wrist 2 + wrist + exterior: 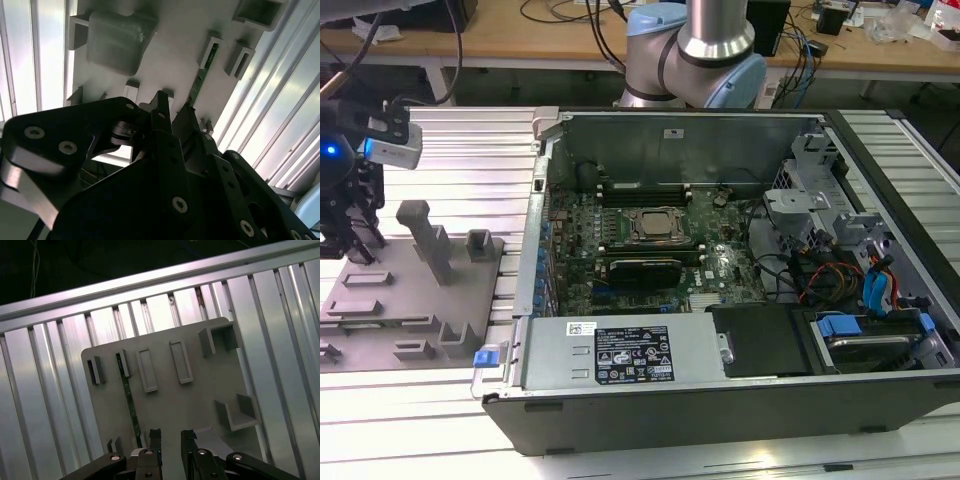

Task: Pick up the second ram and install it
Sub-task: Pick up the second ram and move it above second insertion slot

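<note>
The second ram (128, 401) is a thin green stick standing on edge in a holder on the grey fixture plate (200, 405); it also shows as a narrow green strip (200, 82) in the second wrist view. My gripper (171, 440) hovers over the plate's edge, open, with nothing between its fingers (155, 439). The stick lies just to one side of the gap, not inside it. In the exterior view my gripper (350, 238) hangs above the plate (380, 320) at the exterior view's left, well away from the open computer case (720, 400).
Grey upright blocks (428, 240) rise from the fixture plate beside my gripper. The case holds a motherboard with a CPU socket (655, 225), black memory slots (640, 190), cables (820, 275) and a power supply (620, 355). The ribbed aluminium table (450, 420) surrounds everything.
</note>
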{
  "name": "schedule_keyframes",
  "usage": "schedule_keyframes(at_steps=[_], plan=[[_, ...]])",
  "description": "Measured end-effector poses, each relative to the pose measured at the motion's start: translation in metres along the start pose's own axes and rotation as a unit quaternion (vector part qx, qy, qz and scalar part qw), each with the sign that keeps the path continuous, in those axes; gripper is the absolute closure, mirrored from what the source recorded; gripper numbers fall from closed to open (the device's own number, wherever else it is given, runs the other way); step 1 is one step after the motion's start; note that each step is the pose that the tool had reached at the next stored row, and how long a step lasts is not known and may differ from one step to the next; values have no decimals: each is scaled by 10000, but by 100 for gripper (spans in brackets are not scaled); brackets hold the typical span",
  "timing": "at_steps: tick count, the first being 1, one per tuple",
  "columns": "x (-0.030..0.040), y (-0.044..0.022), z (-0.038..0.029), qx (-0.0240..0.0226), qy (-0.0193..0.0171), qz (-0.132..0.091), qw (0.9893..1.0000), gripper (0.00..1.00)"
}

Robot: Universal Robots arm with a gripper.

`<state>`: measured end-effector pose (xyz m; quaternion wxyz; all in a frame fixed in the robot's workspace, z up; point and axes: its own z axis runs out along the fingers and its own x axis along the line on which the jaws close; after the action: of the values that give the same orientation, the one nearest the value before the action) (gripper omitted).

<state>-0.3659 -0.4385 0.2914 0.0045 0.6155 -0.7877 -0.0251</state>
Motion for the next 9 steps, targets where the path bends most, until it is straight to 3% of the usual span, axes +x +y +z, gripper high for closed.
schedule_keyframes(at_steps=[9], plan=[[6,2,156,0,0,0,10000,70]])
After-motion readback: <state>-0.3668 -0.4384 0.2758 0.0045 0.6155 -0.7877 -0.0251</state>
